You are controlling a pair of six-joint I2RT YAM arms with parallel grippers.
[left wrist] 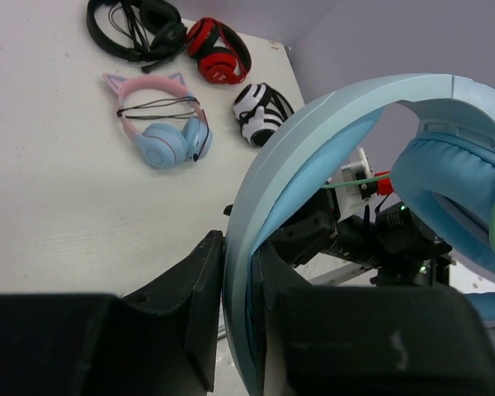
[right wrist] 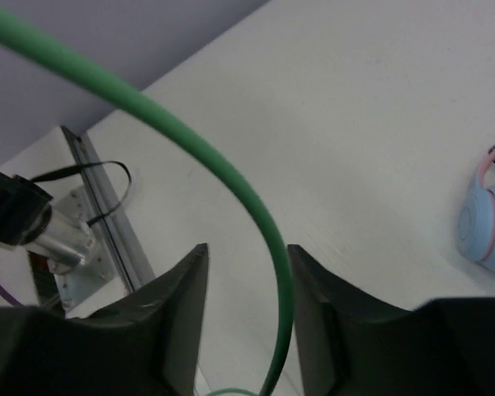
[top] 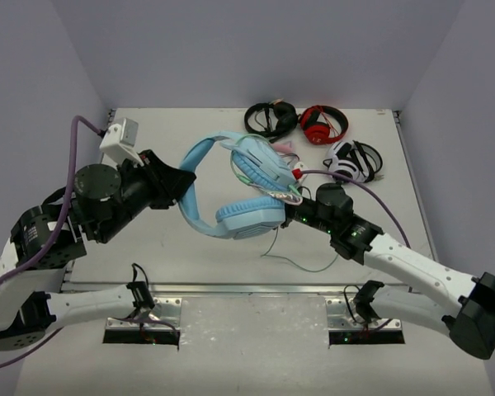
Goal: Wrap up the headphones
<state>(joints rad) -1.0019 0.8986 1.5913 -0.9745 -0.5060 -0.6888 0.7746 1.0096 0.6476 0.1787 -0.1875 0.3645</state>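
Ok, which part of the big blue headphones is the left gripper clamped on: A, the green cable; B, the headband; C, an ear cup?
B: in the left wrist view the left gripper is shut on the wide blue band of the headphones.

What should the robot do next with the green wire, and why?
Probably the right hand should close on the green cable and carry it around the headphones. The left hand grips their headband, the cable runs loosely between the right hand's spread fingers, and slack lies on the table.
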